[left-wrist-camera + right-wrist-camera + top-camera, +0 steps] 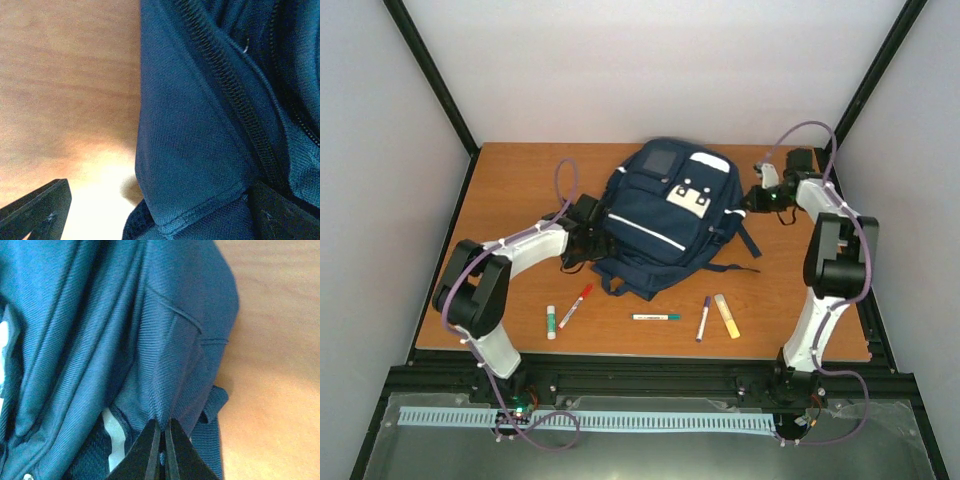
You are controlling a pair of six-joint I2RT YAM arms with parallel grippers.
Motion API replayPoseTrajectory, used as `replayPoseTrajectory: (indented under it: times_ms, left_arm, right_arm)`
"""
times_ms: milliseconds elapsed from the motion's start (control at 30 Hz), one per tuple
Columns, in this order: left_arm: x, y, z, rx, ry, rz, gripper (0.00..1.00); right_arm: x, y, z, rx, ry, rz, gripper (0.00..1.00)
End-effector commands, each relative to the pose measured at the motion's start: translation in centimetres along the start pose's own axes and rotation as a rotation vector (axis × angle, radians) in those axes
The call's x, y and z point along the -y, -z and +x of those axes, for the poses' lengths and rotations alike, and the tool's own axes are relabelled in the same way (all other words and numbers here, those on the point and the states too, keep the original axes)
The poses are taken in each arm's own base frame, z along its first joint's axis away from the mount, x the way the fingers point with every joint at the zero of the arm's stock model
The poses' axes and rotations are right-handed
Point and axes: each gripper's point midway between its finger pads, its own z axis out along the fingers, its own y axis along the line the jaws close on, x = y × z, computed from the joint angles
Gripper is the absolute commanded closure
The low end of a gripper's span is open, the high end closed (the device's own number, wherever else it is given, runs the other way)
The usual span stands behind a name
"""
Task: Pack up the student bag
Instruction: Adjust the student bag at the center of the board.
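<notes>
Pale ribbed rail [620, 421], wooden table [510, 190], student bag [660, 215], white walls [650, 60]

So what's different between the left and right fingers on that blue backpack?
The left gripper has its fingers spread wide, with a corner of the student bag between them; the right gripper has its fingers nearly shut, pinching a fabric fold. The left one is at the bag's left side by a zipper; the right one is at its right side by a strap. Both sit low at the bag's edge.
</notes>
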Motion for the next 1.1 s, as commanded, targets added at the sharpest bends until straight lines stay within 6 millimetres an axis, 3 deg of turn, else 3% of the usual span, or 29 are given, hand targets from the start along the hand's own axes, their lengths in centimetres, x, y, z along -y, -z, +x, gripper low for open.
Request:
replayPoseTrajectory:
  times_ms: [0, 167, 300, 400, 500, 567, 667, 733, 767, 800, 867, 933, 1067]
  left_arm:
    - [6.0, -0.2, -3.7, 0.078, -0.026, 0.21, 0.0]
    - [8.9, -1.2, -4.9, 0.066, -0.058, 0.299, 0.0]
    - [10.2, -0.7, -5.0, 0.048, -0.128, 0.35, 0.0]
    - [9.6, 2.2, -5.9, 0.131, -0.151, 0.333, 0.0]
    - [8.0, 6.3, -7.4, 0.236, -0.166, 0.263, 0.0]
    - [7.0, 8.2, -7.1, 0.238, -0.186, 0.228, 0.0]
    - [7.4, 10.9, -6.6, 0.258, -0.228, 0.276, 0.0]
    - [8.2, 12.3, -5.7, 0.264, -0.273, 0.337, 0.0]
    - [8.8, 13.0, -5.0, 0.261, -0.313, 0.387, 0.0]
    - [10.0, 14.2, -3.9, 0.251, -0.372, 0.474, 0.0]
    - [12.0, 16.1, -0.8, 0.242, -0.497, 0.646, 0.0]
    - [12.8, 17.1, 1.5, 0.24, -0.572, 0.68, 0.03]
    - [12.1, 15.5, 5.6, 0.131, -0.711, 0.564, 0.21]
  right_arm:
    - [-1.5, 3.6, 3.0, -0.006, 0.031, -0.018, 0.97]
    - [-2.3, 5.4, 5.8, -0.006, 0.057, -0.014, 0.96]
    - [-3.3, 7.3, 6.3, 0.04, 0.075, -0.042, 0.67]
    - [-4.6, 9.8, 6.0, 0.102, 0.117, -0.02, 0.5]
    - [-6.5, 13.0, 5.1, 0.185, 0.2, 0.038, 0.37]
    - [-7.8, 15.0, 4.5, 0.238, 0.245, 0.06, 0.31]
    - [-10.0, 17.4, 3.9, 0.304, 0.292, 0.058, 0.27]
    - [-11.1, 18.5, 3.6, 0.334, 0.309, 0.05, 0.22]
    - [-11.4, 18.8, 3.5, 0.345, 0.308, 0.046, 0.04]
    - [-11.6, 19.1, 3.4, 0.359, 0.305, 0.048, 0.0]
    - [-11.7, 19.3, 3.6, 0.402, 0.308, 0.059, 0.0]
    - [-11.9, 18.8, 4.6, 0.45, 0.31, 0.045, 0.0]
    - [-13.6, 17.7, 6.8, 0.439, 0.364, -0.067, 0.0]
